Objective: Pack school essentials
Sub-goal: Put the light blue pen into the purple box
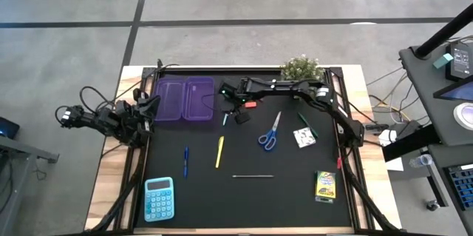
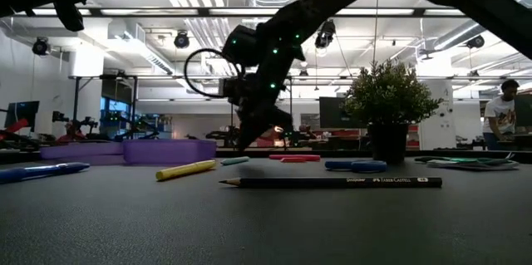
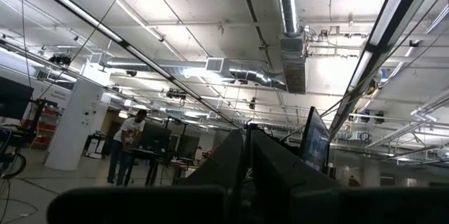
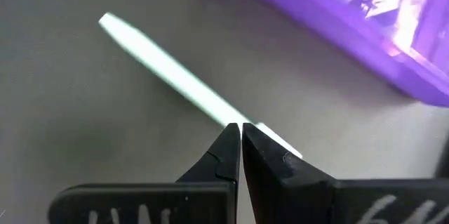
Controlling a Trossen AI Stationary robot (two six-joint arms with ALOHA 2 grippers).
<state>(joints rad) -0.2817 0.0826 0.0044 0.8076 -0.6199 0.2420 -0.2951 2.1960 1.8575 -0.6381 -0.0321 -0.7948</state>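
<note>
So the green pen (image 4: pixel 168 73) is the one in play right now. In the overhead shot it sits just below and left of frame centre, right beside the purple case (image 1: pixel 183 99), near that case's lower right corner. The right gripper (image 1: pixel 238 112) is down over it, and in its wrist cam the two fingers (image 4: pixel 228 155) are pressed together to a hairline gap with the pen running underneath their tips. Can't tell from that whether they've actually got hold of it or are just closed above it.

Everything else is scattered over the black mat: blue pen (image 1: pixel 185 160) and yellow pen (image 1: pixel 219 152) left of centre, the grey pencil (image 1: pixel 254 176) lying flat below centre, blue-handled scissors (image 1: pixel 270 133) to the right of centre, a white packet (image 1: pixel 304 138) next to those, and the crayon box (image 1: pixel 325 185) at lower right. Red eraser (image 1: pixel 250 104) is just right of the gripper. A blue calculator (image 1: pixel 159 198) sits lower left, potted plant (image 1: pixel 301 67) at the top edge.

Left gripper (image 1: pixel 137 112) is parked at the left edge of the table, its camera pointing at the ceiling; can't tell its state.
</note>
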